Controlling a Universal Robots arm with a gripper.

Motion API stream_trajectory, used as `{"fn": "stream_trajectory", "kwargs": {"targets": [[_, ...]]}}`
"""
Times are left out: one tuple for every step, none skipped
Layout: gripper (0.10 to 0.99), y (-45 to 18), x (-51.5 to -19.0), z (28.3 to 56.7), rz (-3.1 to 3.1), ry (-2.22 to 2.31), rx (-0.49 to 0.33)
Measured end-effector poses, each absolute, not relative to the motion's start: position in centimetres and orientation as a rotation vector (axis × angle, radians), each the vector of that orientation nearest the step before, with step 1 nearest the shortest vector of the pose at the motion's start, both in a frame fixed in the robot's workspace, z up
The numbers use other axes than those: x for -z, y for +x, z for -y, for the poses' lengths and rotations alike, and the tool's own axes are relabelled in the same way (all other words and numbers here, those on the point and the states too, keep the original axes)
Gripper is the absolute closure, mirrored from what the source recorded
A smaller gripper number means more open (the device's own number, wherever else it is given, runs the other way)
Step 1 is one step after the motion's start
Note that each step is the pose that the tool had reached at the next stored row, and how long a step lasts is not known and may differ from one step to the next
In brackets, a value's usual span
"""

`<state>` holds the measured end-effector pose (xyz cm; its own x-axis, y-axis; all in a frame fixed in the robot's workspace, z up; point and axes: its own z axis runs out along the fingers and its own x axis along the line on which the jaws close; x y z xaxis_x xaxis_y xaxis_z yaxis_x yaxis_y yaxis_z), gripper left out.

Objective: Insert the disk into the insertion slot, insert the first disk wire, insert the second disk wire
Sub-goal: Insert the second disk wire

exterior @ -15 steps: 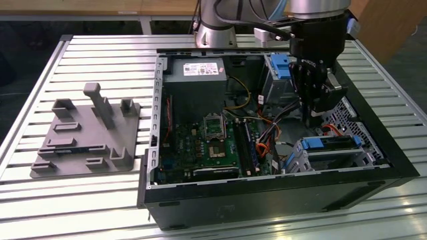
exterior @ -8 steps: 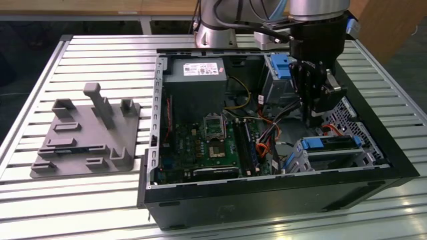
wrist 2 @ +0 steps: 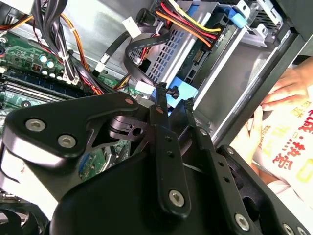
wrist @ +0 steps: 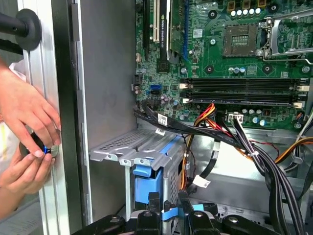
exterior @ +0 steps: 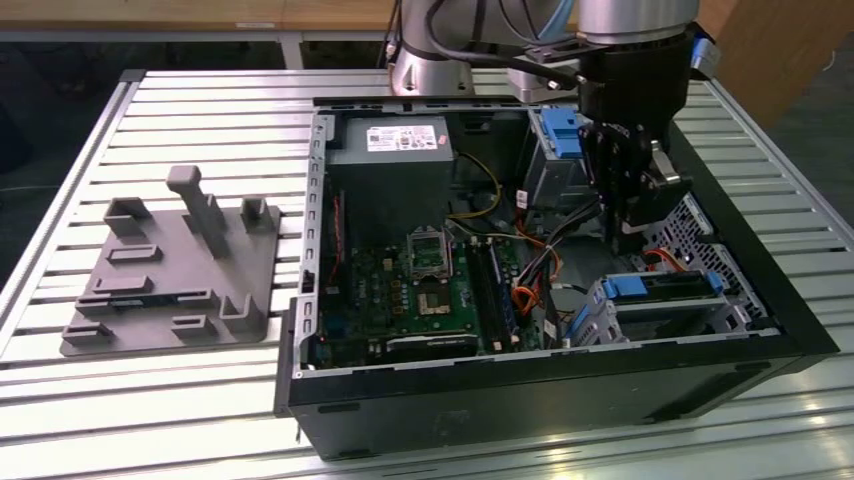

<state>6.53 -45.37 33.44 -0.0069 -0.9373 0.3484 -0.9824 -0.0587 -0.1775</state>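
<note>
Holding the dark cable (wrist: pixel 168 214) by its black plug in the clamped claw (wrist 2: pixel 173 100), poised near the metal cage (wrist: pixel 117 147), probably to aim the plug at the disk's (exterior: pixel 663 290) socket. Already housed in that cage, lower right of the exterior view.

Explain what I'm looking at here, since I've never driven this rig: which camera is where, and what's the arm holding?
One robot arm works inside an open computer case on a slatted metal table; a grey fixture plate lies beside it. The exterior view looks on from off the arm; both wrist views ride on the arm, looking past its gripper. The gripper appears to pinch the second disk wire by its black plug. The disk already sits in the insertion slot. A person's hands are outside the case wall.
</note>
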Motion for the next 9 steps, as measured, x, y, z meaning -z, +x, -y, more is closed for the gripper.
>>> {"fn": "stream_trajectory", "kwargs": {"targets": [[0.796, 6.53, -33.42, 45.39, 2.071, 2.125, -0.577], [0.796, 6.53, -33.40, 45.40, 2.072, 2.124, -0.577], [0.796, 6.53, -33.39, 45.41, 2.074, 2.123, -0.576], [0.796, 6.53, -33.38, 45.42, 2.074, 2.122, -0.576], [0.796, 6.53, -33.36, 45.42, 2.075, 2.122, -0.576], [0.796, 6.53, -33.34, 45.42, 2.076, 2.122, -0.575], [0.796, 6.53, -33.33, 45.42, 2.078, 2.122, -0.574], [0.796, 6.53, -33.33, 45.43, 2.079, 2.123, -0.573], [0.796, 6.53, -33.33, 45.43, 2.080, 2.124, -0.571]]}}
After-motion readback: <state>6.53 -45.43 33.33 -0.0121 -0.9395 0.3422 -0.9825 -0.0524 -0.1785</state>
